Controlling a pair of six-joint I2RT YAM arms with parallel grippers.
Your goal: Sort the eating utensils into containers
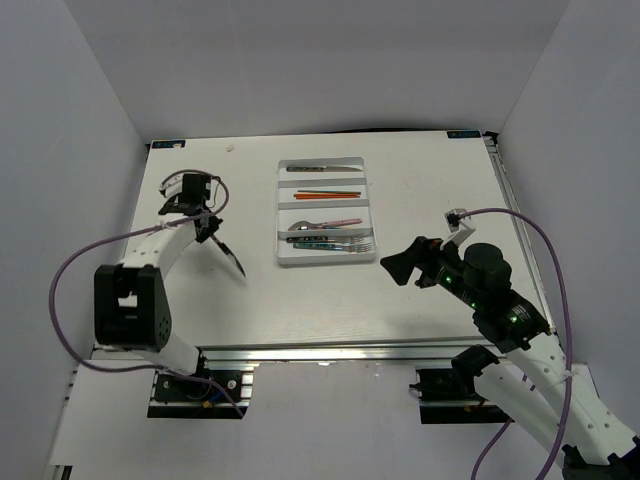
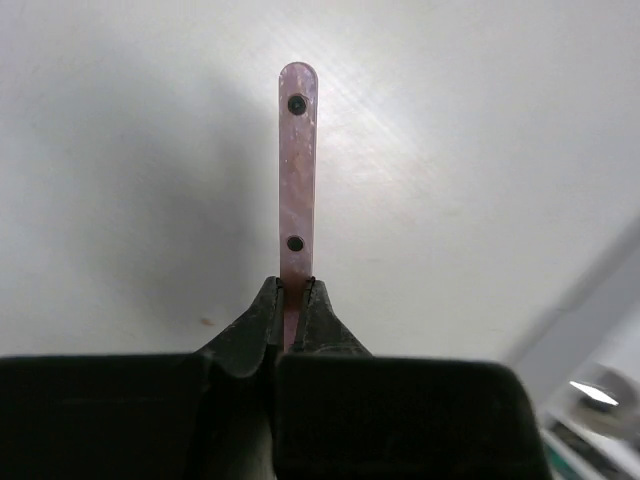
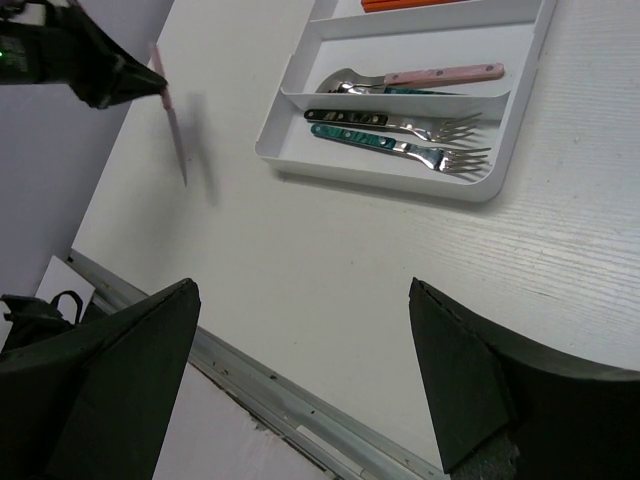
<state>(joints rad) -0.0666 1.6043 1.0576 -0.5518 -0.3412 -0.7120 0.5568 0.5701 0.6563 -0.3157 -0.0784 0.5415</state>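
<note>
Seemingly nearly done — other utensils point(image 1: 330, 240) lie in the tray point(image 1: 283, 215), well right of the left pincer point(image 2: 295, 285), which pinches the last loose pink-handled piece point(image 2: 297, 170); right pincer point(image 3: 300, 300) spread, empty.

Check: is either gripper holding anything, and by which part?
Left gripper pinches the pink-handled piece at its handle, just below one rivet; right gripper empty.

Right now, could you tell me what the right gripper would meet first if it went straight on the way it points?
Probably the bare table, over on the far left side, past the white tray: the open right gripper seems tilted only slightly down. Depth is unclear.
</note>
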